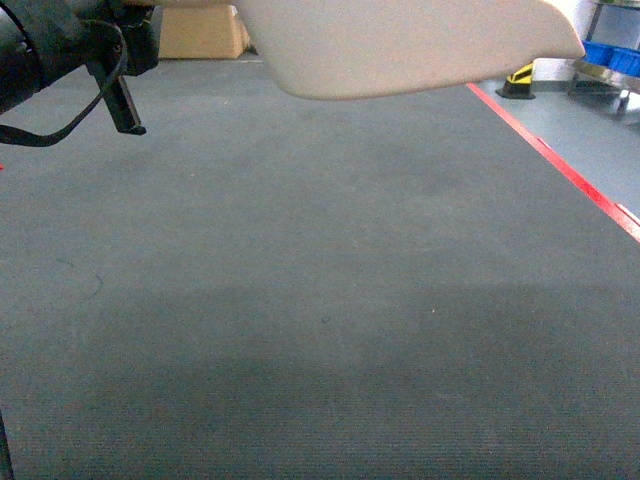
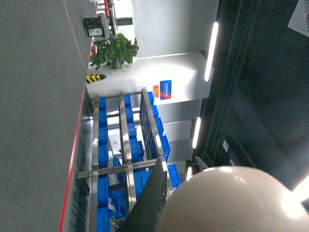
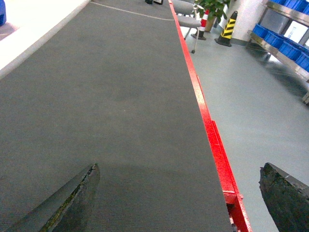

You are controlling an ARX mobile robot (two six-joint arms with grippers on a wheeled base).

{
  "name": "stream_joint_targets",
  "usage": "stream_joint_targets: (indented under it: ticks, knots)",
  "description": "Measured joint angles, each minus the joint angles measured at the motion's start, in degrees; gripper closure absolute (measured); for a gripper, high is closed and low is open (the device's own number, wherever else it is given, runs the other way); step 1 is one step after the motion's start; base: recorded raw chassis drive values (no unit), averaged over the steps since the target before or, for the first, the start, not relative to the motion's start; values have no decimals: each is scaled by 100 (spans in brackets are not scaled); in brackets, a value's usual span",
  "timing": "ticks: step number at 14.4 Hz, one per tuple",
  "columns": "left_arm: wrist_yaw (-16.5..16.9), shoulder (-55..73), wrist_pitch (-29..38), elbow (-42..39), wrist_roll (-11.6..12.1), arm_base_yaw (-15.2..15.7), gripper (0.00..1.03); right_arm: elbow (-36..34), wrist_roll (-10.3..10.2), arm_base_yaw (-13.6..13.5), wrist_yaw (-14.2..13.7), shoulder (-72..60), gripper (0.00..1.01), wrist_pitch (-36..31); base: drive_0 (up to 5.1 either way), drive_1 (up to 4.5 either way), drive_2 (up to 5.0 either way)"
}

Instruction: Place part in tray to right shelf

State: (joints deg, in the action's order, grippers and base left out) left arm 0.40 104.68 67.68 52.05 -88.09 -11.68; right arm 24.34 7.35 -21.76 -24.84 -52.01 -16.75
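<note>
Beige tray (image 1: 400, 45) held high across the top of the head view, above the dark grey counter (image 1: 300, 300). Left gripper (image 2: 161, 203) beside the tray's rounded body (image 2: 231, 203); its jaws clamp it. Right gripper (image 3: 178, 198) with jaws spread wide over the counter's red edge (image 3: 212, 130). Part unseen. Steel rack with blue crates (image 2: 104, 145) beyond.

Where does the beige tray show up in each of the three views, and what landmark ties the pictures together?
Head: the tray fills the top centre, seen from below, above the grey mat.
Left wrist: its rounded beige body sits at bottom right, close to the lens.
Right wrist: not in view; only the open right gripper over the mat.
Shared landmark: the red table edge, with the shelf of blue crates beyond.
</note>
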Motion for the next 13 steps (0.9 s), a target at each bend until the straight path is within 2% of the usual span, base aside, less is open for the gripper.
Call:
stream_joint_targets:
  ticks: [3,13]
  knots:
    - [-44,-2,-2,-2,0,63,90,-2,0,2,0,0,3,11,472,-375,-100]
    - [-20,-15,11,-15,-4,11,90,-2,0,0,-2,0,3,-2,492,-251,-251]
